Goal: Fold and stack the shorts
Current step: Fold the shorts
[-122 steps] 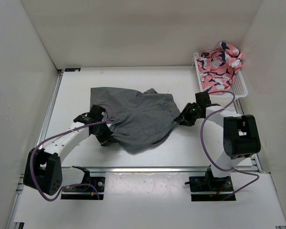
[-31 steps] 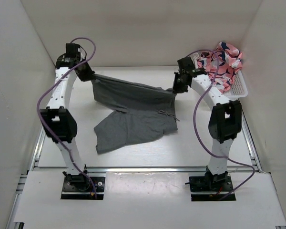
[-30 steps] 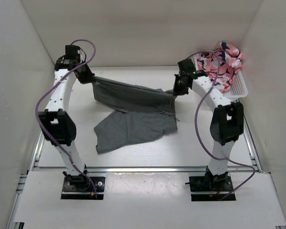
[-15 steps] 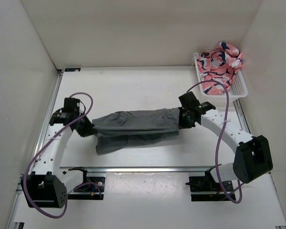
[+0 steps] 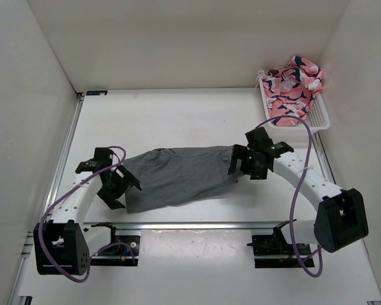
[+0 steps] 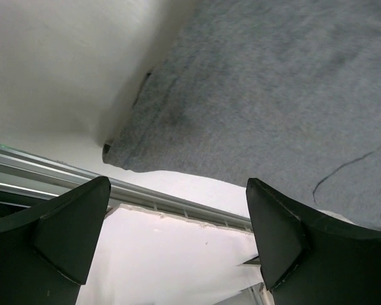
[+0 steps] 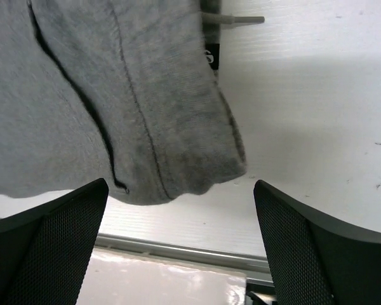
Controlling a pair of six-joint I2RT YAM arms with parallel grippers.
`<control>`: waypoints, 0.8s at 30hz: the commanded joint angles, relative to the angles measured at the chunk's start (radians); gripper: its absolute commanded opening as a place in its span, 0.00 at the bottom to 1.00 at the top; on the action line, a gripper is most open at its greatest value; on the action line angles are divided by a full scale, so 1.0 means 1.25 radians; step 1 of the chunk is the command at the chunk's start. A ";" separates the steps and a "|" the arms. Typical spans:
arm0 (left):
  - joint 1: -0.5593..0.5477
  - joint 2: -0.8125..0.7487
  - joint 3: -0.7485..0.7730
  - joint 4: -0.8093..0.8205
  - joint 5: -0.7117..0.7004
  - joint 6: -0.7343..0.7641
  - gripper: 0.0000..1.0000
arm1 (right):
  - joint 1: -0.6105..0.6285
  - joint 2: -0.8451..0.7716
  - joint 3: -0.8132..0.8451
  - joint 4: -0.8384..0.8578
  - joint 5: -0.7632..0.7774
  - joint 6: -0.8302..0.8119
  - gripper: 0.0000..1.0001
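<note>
The dark grey shorts (image 5: 181,175) lie flat and folded over on the white table, stretched left to right. My left gripper (image 5: 122,190) sits low at their left end, open, with nothing between its fingers (image 6: 70,232); the cloth (image 6: 260,95) lies just beyond the tips. At the right end my right gripper (image 5: 239,164) is also open and empty, with the waistband edge (image 7: 127,101) just ahead of its fingers (image 7: 317,244). The pink patterned shorts (image 5: 293,86) are heaped in a white basket (image 5: 322,121) at the back right.
A metal rail (image 5: 197,224) runs along the table's near edge, close behind both grippers. White walls close in the left, back and right sides. The basket stands against the right wall.
Both arms came toward the near edge with the grey shorts, then both grippers opened and let go. The cloth now lies doubled over on the table.
</note>
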 commanded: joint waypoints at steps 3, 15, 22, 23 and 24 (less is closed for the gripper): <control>-0.007 0.018 -0.028 0.046 0.010 -0.039 1.00 | -0.104 -0.036 -0.070 0.052 -0.154 0.017 1.00; -0.047 0.168 -0.049 0.159 -0.027 -0.078 0.65 | -0.162 0.038 -0.189 0.324 -0.316 0.137 0.96; -0.054 0.221 0.022 0.166 -0.043 -0.067 0.10 | -0.128 0.126 -0.188 0.419 -0.209 0.164 0.67; -0.054 0.228 0.040 0.166 -0.043 -0.067 0.10 | -0.128 0.139 -0.171 0.419 -0.200 0.164 0.63; -0.054 0.228 0.050 0.166 -0.043 -0.067 0.10 | -0.117 0.153 -0.163 0.426 -0.200 0.173 0.52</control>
